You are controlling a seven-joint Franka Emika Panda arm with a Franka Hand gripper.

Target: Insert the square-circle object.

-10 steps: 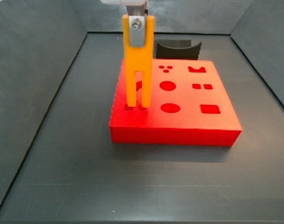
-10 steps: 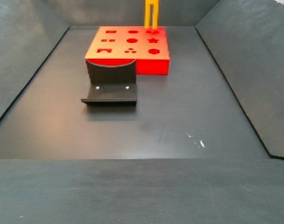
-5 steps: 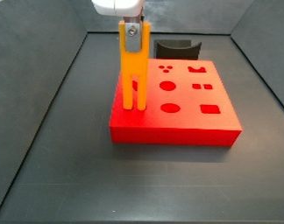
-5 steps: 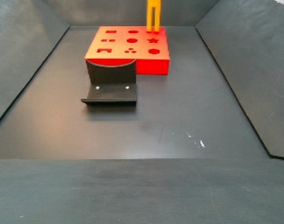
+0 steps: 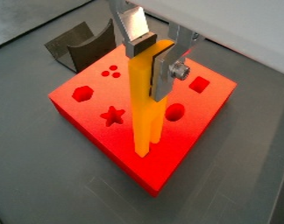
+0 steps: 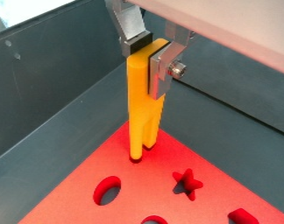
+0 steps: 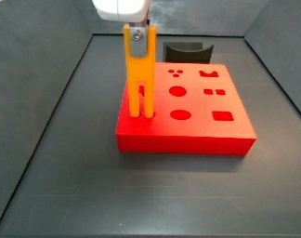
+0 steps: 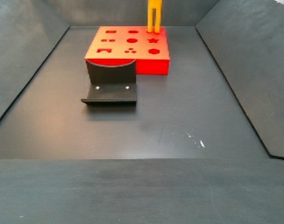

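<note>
The square-circle object (image 7: pixel 139 79) is a long orange-yellow bar standing upright, its two prongs down on the top of the red block (image 7: pixel 202 116) near one corner. It shows in both wrist views (image 5: pixel 148 96) (image 6: pixel 142 105) and at the far edge of a side view (image 8: pixel 152 16). My gripper (image 7: pixel 138 35) is shut on the bar's upper end, with the silver fingers on either side of it in both wrist views (image 5: pixel 151 59) (image 6: pixel 149 57). The block (image 5: pixel 97 96) has several shaped holes. I cannot tell how deep the prongs sit.
The dark fixture (image 8: pixel 110 87) stands on the floor next to the red block (image 8: pixel 115 44); it also shows in a side view (image 7: pixel 188 50) and a wrist view (image 5: pixel 76 45). Grey walls (image 7: pixel 42 84) slope up round the dark floor.
The gripper and the bar have shifted slightly sideways along the block's edge; the prongs have come down slightly to the block's top.
</note>
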